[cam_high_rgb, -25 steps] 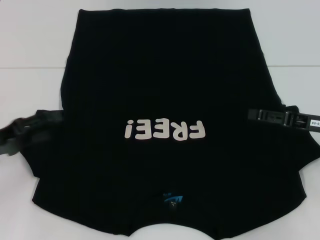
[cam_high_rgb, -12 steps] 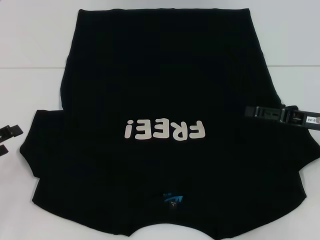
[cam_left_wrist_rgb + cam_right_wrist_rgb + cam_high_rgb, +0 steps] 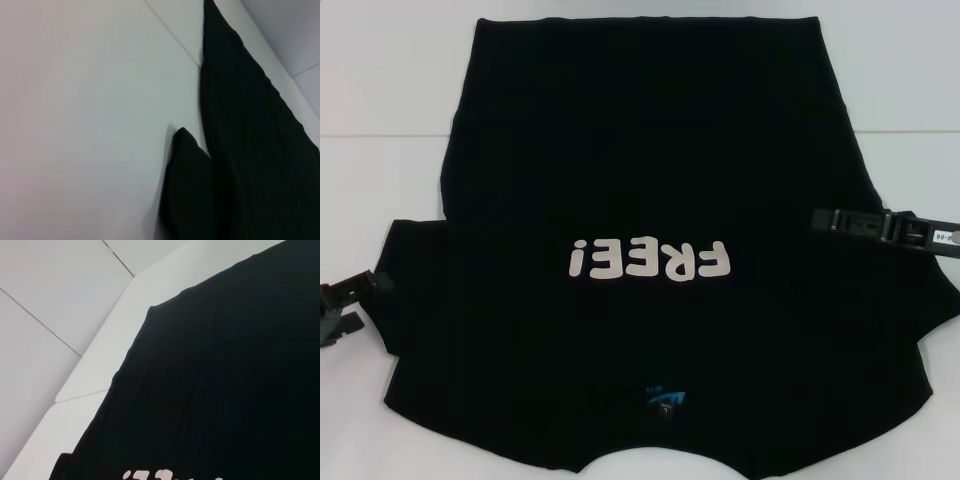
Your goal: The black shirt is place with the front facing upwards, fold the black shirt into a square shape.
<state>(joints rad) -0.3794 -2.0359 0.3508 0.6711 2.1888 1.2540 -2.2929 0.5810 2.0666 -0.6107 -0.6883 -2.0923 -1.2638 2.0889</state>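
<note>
The black shirt (image 3: 650, 150) lies spread flat on the white table (image 3: 380, 100), front up, with its pale "FREE!" lettering (image 3: 650, 260) and blue neck label (image 3: 665, 400) toward me. My left gripper (image 3: 348, 305) is open at the far left, its two fingers right at the tip of the left sleeve (image 3: 395, 290). My right gripper (image 3: 825, 221) reaches in from the right, just above the shirt's right side near the armpit. The left wrist view shows the sleeve tip (image 3: 187, 165) and the shirt's edge. The right wrist view shows the shirt (image 3: 225, 365) with the lettering (image 3: 165, 475) at the picture's edge.
Bare white table surrounds the shirt on the left (image 3: 75, 125), right and far side (image 3: 60, 300). Thin seams cross the tabletop (image 3: 370, 131). The shirt's collar end lies right at the near edge of the head view.
My left gripper pulled away from the left sleeve out to the left edge, then came back lower to the sleeve's tip. The right gripper has hardly moved.
</note>
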